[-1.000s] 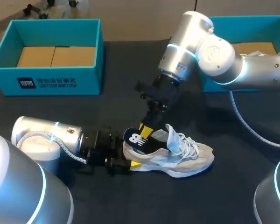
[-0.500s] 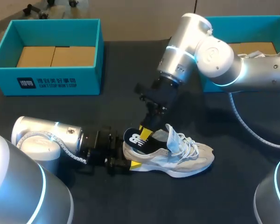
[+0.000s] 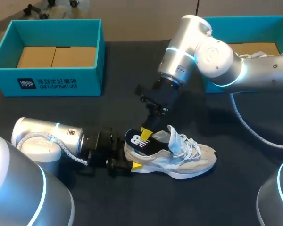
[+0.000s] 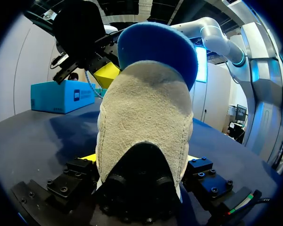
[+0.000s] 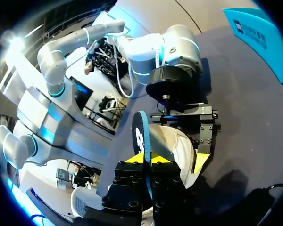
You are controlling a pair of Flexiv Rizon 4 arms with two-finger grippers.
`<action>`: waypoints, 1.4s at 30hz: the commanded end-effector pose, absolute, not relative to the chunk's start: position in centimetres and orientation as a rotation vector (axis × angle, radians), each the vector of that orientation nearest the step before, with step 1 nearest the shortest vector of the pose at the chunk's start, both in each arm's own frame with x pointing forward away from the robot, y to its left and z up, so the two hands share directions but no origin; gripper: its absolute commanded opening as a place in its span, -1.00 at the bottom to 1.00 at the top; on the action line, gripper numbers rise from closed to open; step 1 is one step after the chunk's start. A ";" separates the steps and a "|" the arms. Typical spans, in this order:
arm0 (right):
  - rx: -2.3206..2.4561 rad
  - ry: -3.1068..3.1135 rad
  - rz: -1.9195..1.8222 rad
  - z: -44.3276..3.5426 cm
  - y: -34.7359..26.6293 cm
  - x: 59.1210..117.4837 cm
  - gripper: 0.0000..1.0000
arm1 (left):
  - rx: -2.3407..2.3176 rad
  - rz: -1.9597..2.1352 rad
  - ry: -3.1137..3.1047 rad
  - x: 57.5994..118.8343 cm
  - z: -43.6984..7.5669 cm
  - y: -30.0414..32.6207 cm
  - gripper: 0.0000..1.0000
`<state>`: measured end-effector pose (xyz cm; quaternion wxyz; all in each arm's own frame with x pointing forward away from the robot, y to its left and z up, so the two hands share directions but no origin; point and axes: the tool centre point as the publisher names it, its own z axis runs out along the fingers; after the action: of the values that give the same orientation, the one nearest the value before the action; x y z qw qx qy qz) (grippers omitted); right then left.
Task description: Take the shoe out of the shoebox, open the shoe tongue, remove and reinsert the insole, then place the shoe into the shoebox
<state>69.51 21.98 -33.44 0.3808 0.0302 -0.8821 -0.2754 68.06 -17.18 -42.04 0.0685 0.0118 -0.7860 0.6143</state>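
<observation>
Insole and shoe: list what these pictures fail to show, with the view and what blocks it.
How much of the insole sits inside the shoe: head view, hidden by its sides and tongue.
Toe and laces: left wrist view, the heel fills it.
Far fingertip of the left gripper: head view, behind the heel.
Right-hand shoebox: head view, partly covered by the right arm, cut by the edge.

The left gripper (image 3: 131,161) straddles the shoe (image 3: 193,160) heel and the right gripper pinches the insole above it; tabletop (image 3: 118,108) stretches far-left toward the left shoebox (image 3: 56,82), near-right past the toe.
</observation>
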 end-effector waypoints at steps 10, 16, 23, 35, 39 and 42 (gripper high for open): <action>0.108 -2.321 -0.743 -31.5 22.1 69.5 -1.00 | 0.037 1.845 -2.371 68.1 -42.2 -17.2 -1.00; 0.119 -2.328 -0.748 -31.2 22.3 69.6 -1.00 | 0.037 1.845 -2.371 68.1 -42.2 -17.2 -1.00; 0.134 -2.369 -0.768 -30.6 22.8 70.1 -1.00 | 0.037 1.845 -2.371 68.1 -42.2 -17.2 -1.00; 0.142 -2.395 -0.802 -29.2 23.8 70.9 -1.00 | 0.037 1.845 -2.371 68.1 -42.2 -17.2 -1.00; 0.142 -2.395 -0.802 -29.2 23.8 70.9 -1.00 | 0.037 1.845 -2.371 68.1 -42.2 -17.2 -1.00; 0.142 -2.395 -0.802 -29.2 23.8 70.9 -1.00 | 0.037 1.845 -2.371 68.1 -42.2 -17.2 -1.00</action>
<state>71.03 23.79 -29.25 0.3024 0.0542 -0.9026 -0.3015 68.06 -17.17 -42.05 0.0684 0.0119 -0.7861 0.6142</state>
